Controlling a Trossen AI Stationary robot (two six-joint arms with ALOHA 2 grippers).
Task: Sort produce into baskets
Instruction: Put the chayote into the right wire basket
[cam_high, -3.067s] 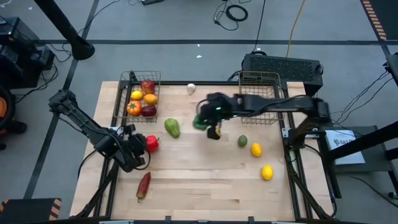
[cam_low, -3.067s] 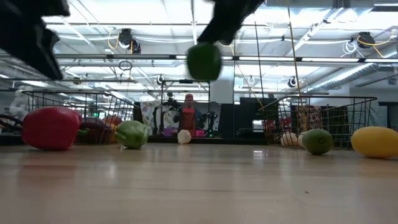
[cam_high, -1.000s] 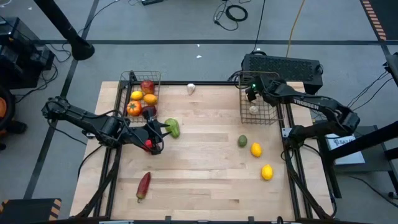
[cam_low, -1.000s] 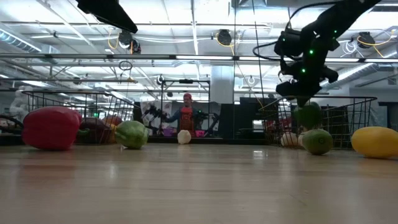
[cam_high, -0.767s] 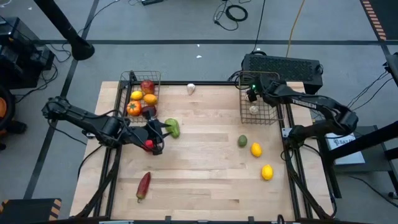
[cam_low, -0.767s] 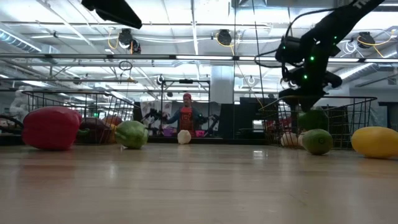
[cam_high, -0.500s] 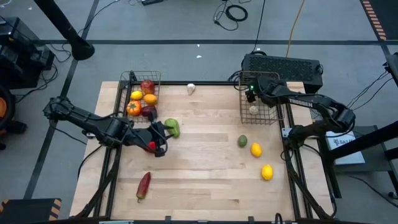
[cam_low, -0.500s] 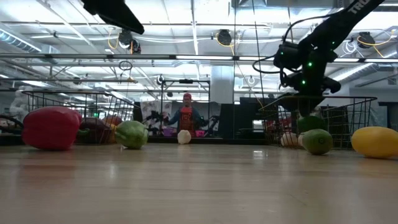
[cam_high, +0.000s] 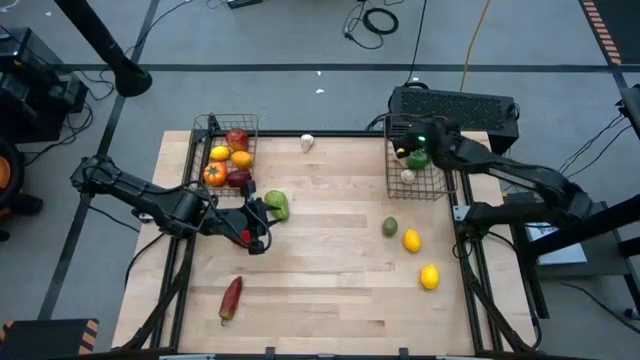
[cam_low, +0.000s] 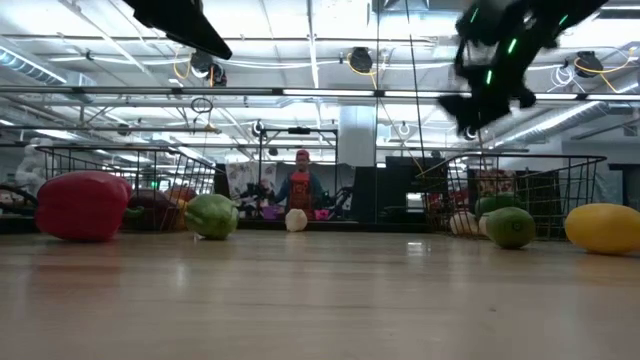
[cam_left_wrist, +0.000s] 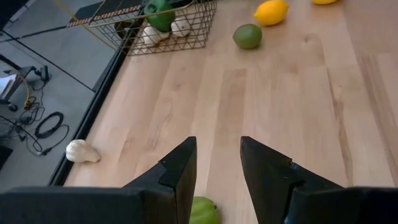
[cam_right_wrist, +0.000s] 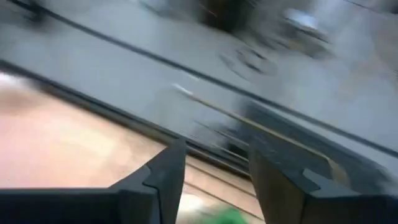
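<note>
My right gripper (cam_high: 408, 143) is open and empty, raised over the right wire basket (cam_high: 440, 192). A green pepper (cam_high: 417, 157) and white garlic (cam_high: 408, 176) lie in that basket. My left gripper (cam_left_wrist: 217, 162) is open and empty, held above the table just left of a loose green pepper (cam_high: 277, 205), with a red pepper (cam_high: 241, 236) under its arm. The left basket (cam_high: 198, 160) holds a red fruit, an orange fruit, a lemon, a tomato and an eggplant. A lime (cam_high: 390, 227), two lemons (cam_high: 411, 240) (cam_high: 429, 277), a dark chili (cam_high: 231, 297) and a garlic (cam_high: 307, 142) lie on the table.
A black box (cam_high: 455, 106) stands behind the right basket. The wooden table (cam_high: 330, 290) is bare at its centre. In the low view a person in red (cam_low: 301, 185) stands far off in the room.
My right gripper has lowered the green pepper into the right basket, let it go and risen clear; the pepper now lies in the basket beside the garlic. My left gripper has edged slightly toward the table's right edge, staying open.
</note>
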